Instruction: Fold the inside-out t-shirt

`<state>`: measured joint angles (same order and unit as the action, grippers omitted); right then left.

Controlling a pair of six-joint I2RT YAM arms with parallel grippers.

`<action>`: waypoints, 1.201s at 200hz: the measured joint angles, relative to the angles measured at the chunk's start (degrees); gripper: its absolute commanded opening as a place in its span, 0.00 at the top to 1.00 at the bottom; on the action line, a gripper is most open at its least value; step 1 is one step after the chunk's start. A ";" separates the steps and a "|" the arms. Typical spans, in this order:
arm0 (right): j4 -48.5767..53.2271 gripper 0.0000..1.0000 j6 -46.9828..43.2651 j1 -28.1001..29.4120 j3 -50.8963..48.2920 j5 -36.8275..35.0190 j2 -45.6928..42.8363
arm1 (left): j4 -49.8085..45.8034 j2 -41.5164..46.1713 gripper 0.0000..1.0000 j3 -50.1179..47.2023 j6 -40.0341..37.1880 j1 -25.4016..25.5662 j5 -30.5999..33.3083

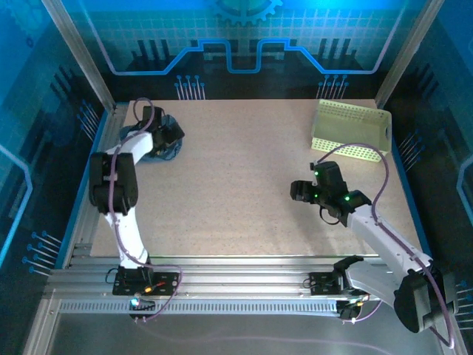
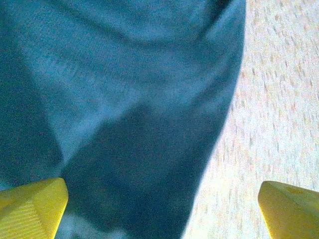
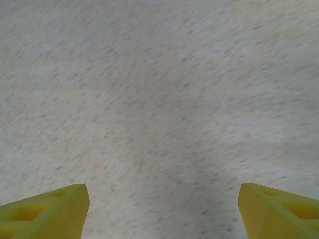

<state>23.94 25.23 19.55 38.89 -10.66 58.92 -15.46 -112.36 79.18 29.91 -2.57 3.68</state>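
1. The t-shirt (image 1: 161, 150) lay bunched in a dark heap at the far left corner of the table (image 1: 244, 185), close to the left edge rail.
2. The left tool (image 1: 167, 132) hung right over that heap, its arm reaching up from the near edge.
3. In the left wrist view, the shirt's slate-blue cloth covered most of the left and centre, with soft folds and one darker shaded fold low down; bare speckled table showed to its right.
4. The left tool's two yellow fingers (image 2: 35, 205) stood wide apart at the bottom corners of that view, with the cloth edge lying between them. Nothing was pinched; whether a finger touched the cloth I could not tell.
5. The right tool (image 1: 301, 191) hung above bare table on the right side, well apart from the shirt, pointing left.
6. In the right wrist view its yellow fingers (image 3: 47, 211) were also spread wide, with plain table between them and nothing held.
7. A pale yellow-green basket (image 1: 351, 129) stood at the far right corner, beyond the right tool.
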 measured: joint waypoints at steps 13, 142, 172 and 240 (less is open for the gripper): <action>-1.73 0.09 -3.13 -0.66 0.00 -4.00 -0.22 | 2.64 7.74 0.01 -7.82 -2.32 0.87 1.05; -47.84 0.03 -25.75 -14.67 -11.17 1.51 20.11 | 47.60 33.97 0.01 -54.38 -28.48 1.99 0.37; -58.71 0.00 -25.92 -16.04 -12.28 7.32 24.76 | 62.53 26.91 0.01 -59.52 -28.68 0.87 -3.54; -63.08 0.00 -25.88 -16.20 -13.55 8.15 27.26 | 66.75 23.52 0.01 -58.31 -28.81 0.44 -5.35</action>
<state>-39.13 -0.64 3.36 25.34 -2.50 86.17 51.29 -88.84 20.86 1.10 -2.13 -1.67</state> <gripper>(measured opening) 0.997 0.989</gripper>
